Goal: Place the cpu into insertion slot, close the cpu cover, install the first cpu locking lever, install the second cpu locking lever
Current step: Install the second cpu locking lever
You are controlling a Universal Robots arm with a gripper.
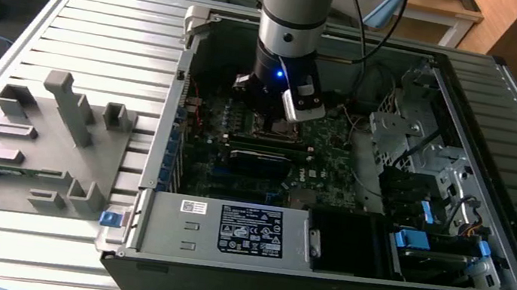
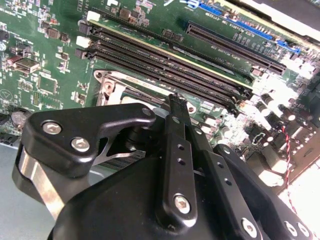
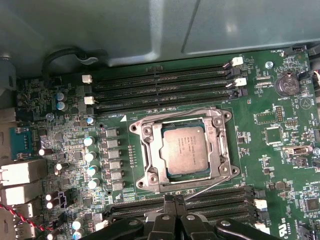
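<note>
In the exterior view you see one arm reaching down into the open computer case [image 1: 487, 246], its gripper [image 1: 277, 117] low over the motherboard [image 1: 321, 173]. In the second wrist view, the black fingers [image 2: 176, 130] meet at their tips, clenched with nothing between them. In the first wrist view, one cpu [image 3: 184, 148] lies flat in the insertion slot [image 3: 152, 150], edges square with the socket, and the cpu cover [image 3: 210, 121] is down around it.

Silver-grey arm [image 1: 294, 9], blue wrist light, black screw-studded claw [image 2: 176, 107]
</note>
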